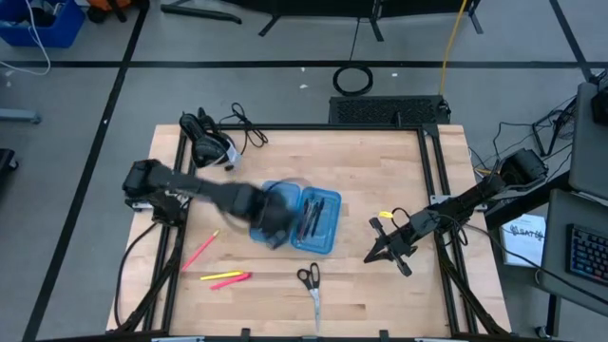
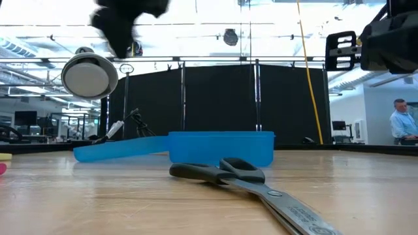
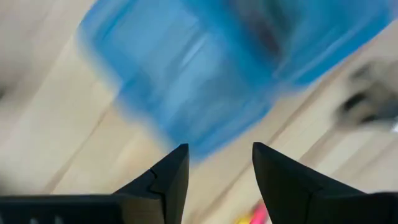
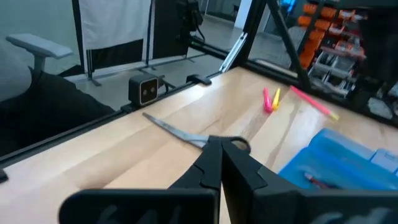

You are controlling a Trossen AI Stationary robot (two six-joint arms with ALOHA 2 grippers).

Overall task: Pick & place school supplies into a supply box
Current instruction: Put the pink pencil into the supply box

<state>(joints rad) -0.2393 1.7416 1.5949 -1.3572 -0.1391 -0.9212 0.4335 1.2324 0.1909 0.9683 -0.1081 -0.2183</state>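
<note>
The left gripper (image 3: 214, 168) hangs over the open supply box (image 1: 318, 220), its two dark fingers (image 3: 171, 177) spread apart with nothing between them. Seen past those fingers, the blue case fills the space straight ahead of the tips, its near edge just beyond them, and a bit of a pink and yellow pen (image 3: 252, 214) shows low in the gap. From above, the left gripper (image 1: 269, 217) covers the box's left half, while the right half lies clear just beside it with dark pens (image 1: 312, 217) inside.

The right gripper (image 1: 385, 249) waits well to the right of the box, its jaws pressed together and holding nothing. Ahead of its closed tips (image 4: 221, 163) lie the scissors (image 4: 186, 134), black handles nearest the tips and silver blades pointing away; the box (image 4: 339, 163) sits off to one side of them.

On the bare table (image 1: 380, 171), the scissors (image 1: 310, 285) rest below the box. A pink and yellow pen pair (image 1: 228, 277) and a lone pink pencil (image 1: 200, 251) lie apart from the left jaws, outside the box. Something small and yellow (image 1: 385, 216) sits near the right arm.
</note>
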